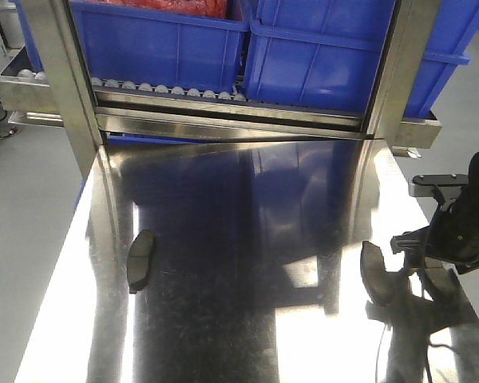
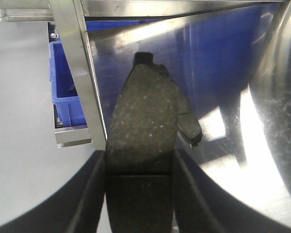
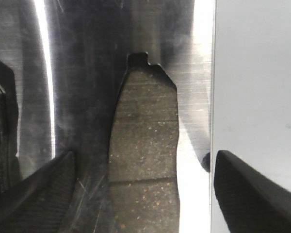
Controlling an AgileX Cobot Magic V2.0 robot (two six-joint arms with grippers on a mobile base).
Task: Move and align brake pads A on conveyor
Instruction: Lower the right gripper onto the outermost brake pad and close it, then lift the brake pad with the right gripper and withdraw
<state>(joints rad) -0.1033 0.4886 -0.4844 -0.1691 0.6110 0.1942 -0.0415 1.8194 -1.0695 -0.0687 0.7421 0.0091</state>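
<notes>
1. The left tool [image 2: 138, 162] is clamped on one brake pad [image 2: 141, 116] (fingers [image 2: 93, 194] against both long edges) over the counter's [image 2: 262, 174] left edge.
2. The right tool [image 3: 145, 158] stands open around another brake pad [image 3: 143, 141] lying flat by the counter's right edge.

Left-grip pad [image 2: 143, 145]: dark grey-brown, speckled, matte, with a thin groove across it; clamped lengthwise between my left fingers [image 2: 89, 194], notched end away from me.
Right-side pad [image 3: 143, 145]: same look, flat on the steel tabletop [image 3: 77, 73] by its edge, between my right fingers [image 3: 247, 189], touching neither.
Far-left pad [image 1: 141, 259]: flat, lengthwise, near the left edge.
Middle pad [image 1: 373, 273]: flat, lengthwise, well right of that one.
</notes>
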